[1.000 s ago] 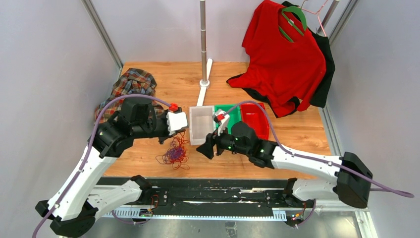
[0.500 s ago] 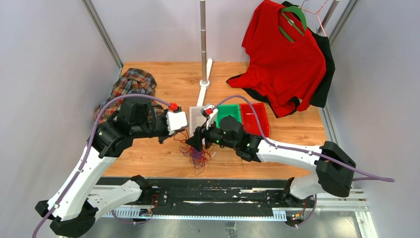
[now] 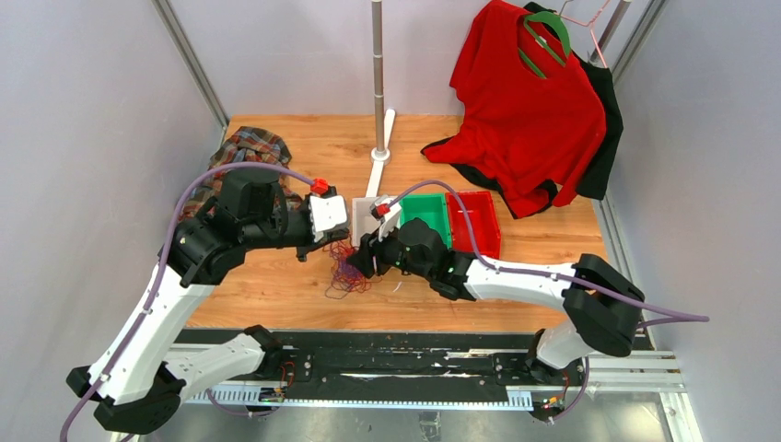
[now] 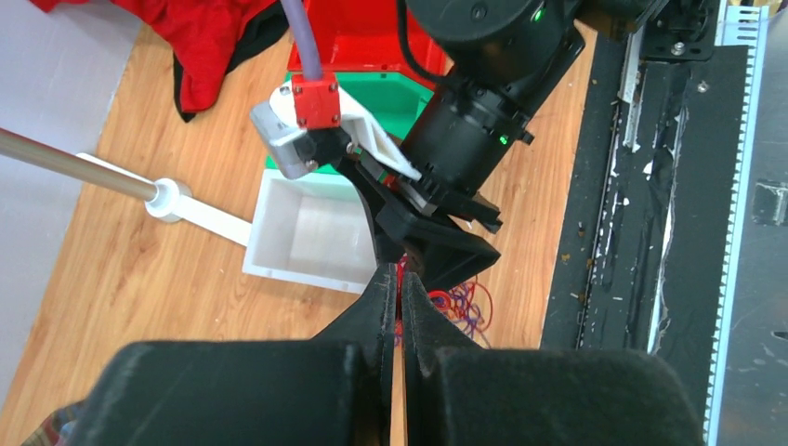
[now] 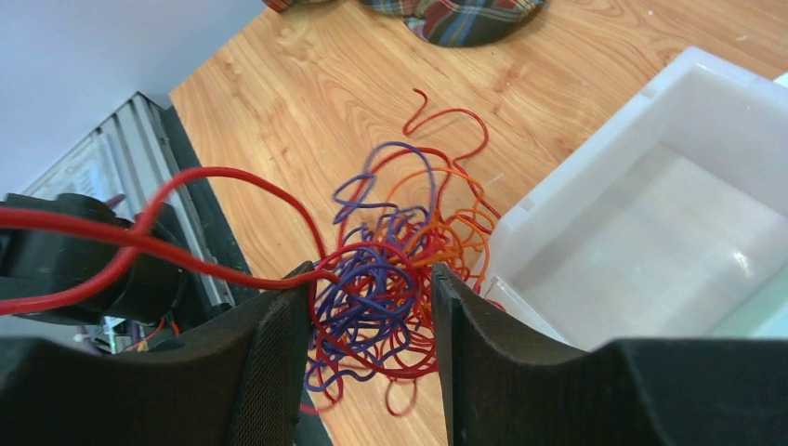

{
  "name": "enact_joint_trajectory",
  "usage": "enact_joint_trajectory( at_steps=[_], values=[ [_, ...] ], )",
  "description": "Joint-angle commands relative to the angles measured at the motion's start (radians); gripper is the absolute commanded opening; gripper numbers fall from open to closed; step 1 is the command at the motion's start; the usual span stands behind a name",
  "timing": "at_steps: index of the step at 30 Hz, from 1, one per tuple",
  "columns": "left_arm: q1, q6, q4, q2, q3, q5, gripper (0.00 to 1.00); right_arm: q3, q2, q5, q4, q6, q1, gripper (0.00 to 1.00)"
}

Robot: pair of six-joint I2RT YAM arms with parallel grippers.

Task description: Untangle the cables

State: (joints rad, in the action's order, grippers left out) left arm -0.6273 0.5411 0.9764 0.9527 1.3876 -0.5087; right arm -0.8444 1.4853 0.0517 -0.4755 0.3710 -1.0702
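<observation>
The cables [image 3: 344, 274] are one tangle of thin red, orange and purple loops hanging just above the wooden table, in front of the white bin. My left gripper [image 3: 333, 245] is shut on a red strand [image 4: 401, 271] at the top of the tangle. My right gripper [image 3: 355, 261] faces it from the right. In the right wrist view its jaws [image 5: 372, 293] stand open on either side of the knot of cables [image 5: 386, 279], and a taut red strand [image 5: 186, 255] runs off to the left across the left finger.
A white bin [image 3: 361, 210] stands right behind the tangle, with a green bin [image 3: 425, 210] and a red bin [image 3: 474, 221] to its right. A plaid cloth [image 3: 244, 152] lies at the back left. A pole stand [image 3: 378, 92] and a hanging red shirt [image 3: 525, 101] are further back.
My right arm swung left from the bins to the tangle and its jaws have narrowed around it. The tangle shifted and rose a little. My left gripper stayed shut and drew slightly back.
</observation>
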Motion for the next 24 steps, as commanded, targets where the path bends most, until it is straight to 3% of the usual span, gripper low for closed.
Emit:
enact_joint_trajectory(
  at_steps=[1, 10, 18, 24],
  values=[
    [-0.006, -0.014, 0.015, -0.001, 0.042, -0.040, 0.00, -0.032, 0.027, -0.068, -0.047, 0.000, -0.009, 0.48],
    [-0.006, 0.002, 0.038, -0.002, 0.104, -0.029, 0.00, 0.037, 0.046, -0.110, -0.048, 0.016, -0.010, 0.35],
    [-0.006, -0.018, 0.039, 0.062, 0.402, 0.108, 0.00, 0.098, 0.117, -0.085, -0.077, 0.073, -0.010, 0.30],
    [-0.006, 0.075, 0.036, 0.108, 0.559, 0.204, 0.00, 0.112, 0.150, -0.078, -0.059, 0.096, -0.026, 0.29]
  ],
)
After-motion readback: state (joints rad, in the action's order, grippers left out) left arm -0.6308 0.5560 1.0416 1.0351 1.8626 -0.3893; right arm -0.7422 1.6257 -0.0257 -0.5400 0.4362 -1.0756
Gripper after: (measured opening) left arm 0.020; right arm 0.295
